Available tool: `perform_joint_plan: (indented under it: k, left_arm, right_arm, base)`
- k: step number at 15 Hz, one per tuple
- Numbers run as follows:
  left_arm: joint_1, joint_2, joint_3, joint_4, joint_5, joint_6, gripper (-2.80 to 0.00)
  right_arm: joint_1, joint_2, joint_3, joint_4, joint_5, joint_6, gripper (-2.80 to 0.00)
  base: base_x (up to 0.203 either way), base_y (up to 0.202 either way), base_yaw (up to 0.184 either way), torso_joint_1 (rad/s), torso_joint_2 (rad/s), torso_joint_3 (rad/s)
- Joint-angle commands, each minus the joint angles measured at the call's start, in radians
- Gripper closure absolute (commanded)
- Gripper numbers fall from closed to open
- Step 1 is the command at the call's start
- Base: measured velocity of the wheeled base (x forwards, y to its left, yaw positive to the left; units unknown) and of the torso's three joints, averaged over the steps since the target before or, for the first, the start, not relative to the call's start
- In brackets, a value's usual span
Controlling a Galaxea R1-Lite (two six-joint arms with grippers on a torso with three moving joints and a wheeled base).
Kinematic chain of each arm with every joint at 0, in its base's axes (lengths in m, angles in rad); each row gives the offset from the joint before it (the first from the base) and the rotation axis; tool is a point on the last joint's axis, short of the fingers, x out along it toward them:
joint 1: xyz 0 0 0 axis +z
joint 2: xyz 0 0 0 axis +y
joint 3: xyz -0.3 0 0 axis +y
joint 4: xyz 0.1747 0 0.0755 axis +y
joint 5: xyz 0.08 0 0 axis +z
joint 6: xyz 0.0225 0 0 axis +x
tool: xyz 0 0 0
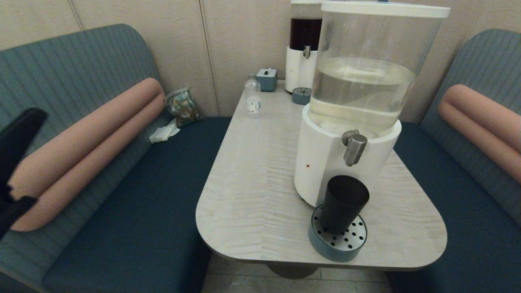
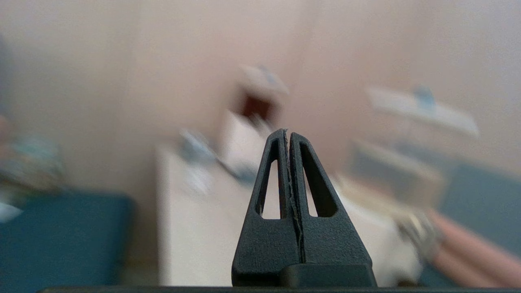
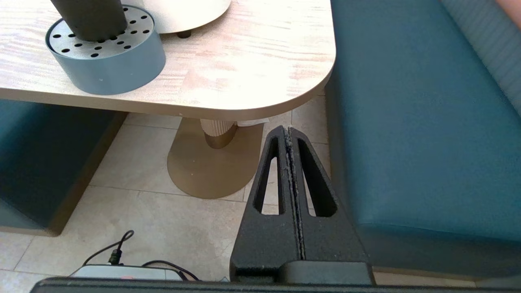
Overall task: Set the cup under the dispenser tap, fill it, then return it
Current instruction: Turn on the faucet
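Cup (image 1: 342,203) upright on perforated drip tray (image 1: 338,244), just under dispenser tap (image 1: 354,148) of the big pale-liquid dispenser (image 1: 358,101), near front-right corner of tabletop (image 1: 252,183). Long axis vertical, mouth up, more or less in line below the spout. Fill level not readable through the dark wall; no stream visible at the tap.

Left end effector (image 2: 288,136) — fingers pressed together, nothing between them — raised well off to the left over the bench seat, apart from tabletop; left wrist view blurred, so prob. in motion, direction unclear. In head view only a dark arm shape at far left edge.

Right end effector (image 3: 288,132) — fingers likewise closed together, empty — low, beside tabletop's right front corner, pointing at floor and table pedestal (image 3: 215,162). Out of head view.

Key relation: from right wrist view, tray (image 3: 106,61) and cup base (image 3: 89,16) sit up and across the corner, near. Right arm looks the nearer one; left well apart. Either needs fingers opened first, then a sideways approach across the vertical axis — a side grasp at mid-height, clear of the tap above. Risk: tapered smooth wall, light tumbler, easy to tip on the tray.
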Motion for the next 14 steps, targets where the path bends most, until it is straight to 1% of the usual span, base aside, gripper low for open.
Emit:
perform_joint_plan:
  k: [1,2,4,5,6,9,10,11,12,13,14]
  left_arm:
    - [0.092,-0.279,0.065,0.014,0.022,-0.011,0.0]
    - [0.117,-0.363,0.089,0.049,0.028,-0.016,0.0]
    - [0.151,-0.578,0.112,0.205,0.029,-0.023,0.0]
    - [0.171,-0.683,0.118,0.323,0.012,-0.022,0.0]
    - [0.188,-0.779,0.123,0.466,-0.012,-0.013,0.0]
    - [0.218,-0.975,0.135,1.018,-0.034,0.102,0.0]
    - [0.221,-1.003,0.137,1.169,-0.031,0.146,0.0]
    - [0.224,-1.016,0.139,1.299,-0.012,0.238,0.0]
    - [0.226,-1.027,0.14,1.368,0.013,0.309,0.0]
    - [0.227,-1.029,0.14,1.44,0.03,0.337,0.0]
    - [0.227,-1.03,0.14,1.485,0.042,0.344,0.0]
  right_arm:
    - [0.0,0.0,0.0,0.0,0.0,0.0,0.0]
    - [0.0,0.0,0.0,0.001,0.0,0.0,0.0]
    - [0.0,0.0,0.0,0.0,0.001,0.0,0.0]
    - [0.0,0.0,0.0,0.001,0.0,0.0,0.0]
    - [0.001,0.0,0.0,0.0,0.0,0.0,0.0]
    - [0.0,0.0,-0.002,0.001,0.0,0.002,0.0]
    - [0.001,0.0,0.0,0.0,0.001,0.0,0.0]
    - [0.0,0.0,0.0,0.0,0.0,0.0,0.0]
    - [0.001,0.0,0.0,0.0,0.0,0.0,0.0]
    - [0.002,0.0,0.0,0.001,0.0,0.0,0.0]
    - [0.0,0.0,0.0,0.0,0.0,0.0,0.0]
  base:
    - [0.0,0.0,0.0,0.0,0.0,0.0]
    - [0.0,0.0,0.0,0.0,0.0,0.0]
    - [0.0,0.0,0.0,0.0,0.0,0.0]
    - [0.0,0.0,0.0,0.0,0.0,0.0]
    - [0.0,0.0,0.0,0.0,0.0,0.0]
    - [0.0,0.0,0.0,0.0,0.0,0.0]
    - [0.0,0.0,0.0,0.0,0.0,0.0]
    - [0.0,0.0,0.0,0.0,0.0,0.0]
    - [0.0,0.0,0.0,0.0,0.0,0.0]
    - [0.0,0.0,0.0,0.0,0.0,0.0]
    - [0.0,0.0,0.0,0.0,0.0,0.0]
